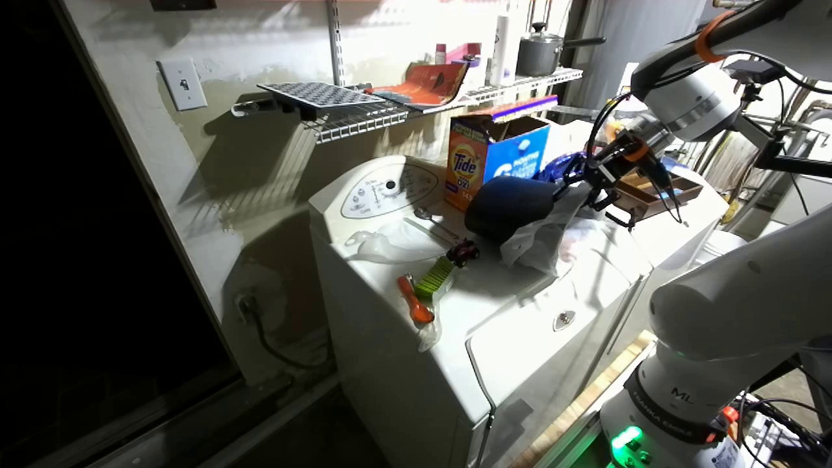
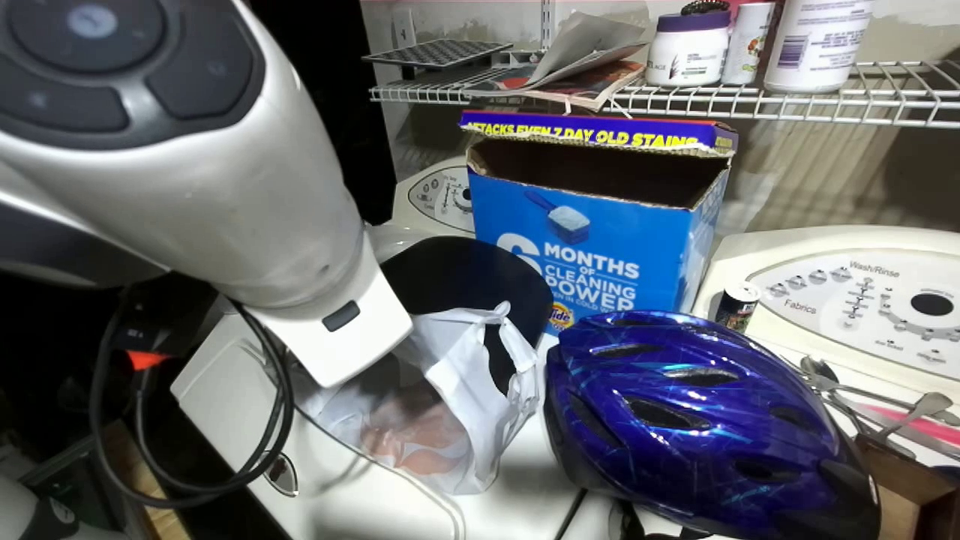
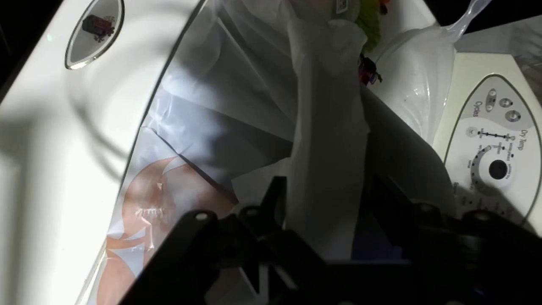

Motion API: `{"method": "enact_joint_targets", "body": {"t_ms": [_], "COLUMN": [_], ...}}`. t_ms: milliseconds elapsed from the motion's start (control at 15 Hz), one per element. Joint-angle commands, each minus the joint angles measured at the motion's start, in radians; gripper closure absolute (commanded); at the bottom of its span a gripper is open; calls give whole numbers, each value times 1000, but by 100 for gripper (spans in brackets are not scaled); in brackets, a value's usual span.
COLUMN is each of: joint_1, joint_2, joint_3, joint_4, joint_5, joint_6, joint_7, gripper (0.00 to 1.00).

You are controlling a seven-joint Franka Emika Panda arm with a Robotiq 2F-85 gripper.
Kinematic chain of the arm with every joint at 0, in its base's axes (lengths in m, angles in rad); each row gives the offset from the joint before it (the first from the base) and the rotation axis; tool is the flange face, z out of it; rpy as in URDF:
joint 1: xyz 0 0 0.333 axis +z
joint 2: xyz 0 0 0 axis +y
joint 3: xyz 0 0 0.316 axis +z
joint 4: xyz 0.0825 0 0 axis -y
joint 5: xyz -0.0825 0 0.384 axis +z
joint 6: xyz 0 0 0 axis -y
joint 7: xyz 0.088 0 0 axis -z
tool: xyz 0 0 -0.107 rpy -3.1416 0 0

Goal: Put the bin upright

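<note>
The dark bin lies on its side on the white machine top, in both exterior views (image 1: 510,207) (image 2: 469,271). Its mouth faces the robot side. The whitish liner (image 1: 538,242) spills from the rim onto the surface; it also shows in an exterior view (image 2: 480,360). My gripper (image 1: 595,207) is at the bin's mouth, fingers apart. In the wrist view the fingers (image 3: 328,186) stand on either side of a fold of liner over the rim, and the bin's dark wall (image 3: 402,148) lies to the right. Gaps show beside the fold, so it is not clamped. The arm hides the gripper in an exterior view.
The orange and blue Tide box (image 1: 497,156) stands right behind the bin. A blue helmet (image 2: 697,420) lies beside the liner. A toy car (image 1: 463,252), green brush (image 1: 435,278) and orange-handled item (image 1: 415,299) lie near the bin. A wooden tray (image 1: 650,195) sits beyond the gripper.
</note>
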Motion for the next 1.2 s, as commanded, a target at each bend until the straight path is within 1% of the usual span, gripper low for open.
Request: {"method": "enact_joint_targets", "body": {"t_ms": [0, 133, 333, 400, 467, 533, 667, 733, 867, 1133], "joint_1": [-6, -11, -13, -12, -11, -10, -8, -7, 2, 23], "joint_2": [17, 3, -18, -20, -21, -21, -13, -7, 11, 54], "joint_3": [12, 26, 47, 54, 65, 76, 98, 108, 121, 149], "joint_4": [24, 32, 51, 60, 70, 83, 109, 127, 164, 248], "joint_5": [32, 13, -14, -24, -34, -49, -85, -104, -137, -174], "joint_6": [-5, -6, -14, -15, -17, -20, -26, -32, -68, -135], "joint_7": [-20, -7, 8, 13, 19, 28, 47, 55, 70, 82], "gripper": [76, 88, 95, 94, 96, 94, 95, 97, 95, 98]}}
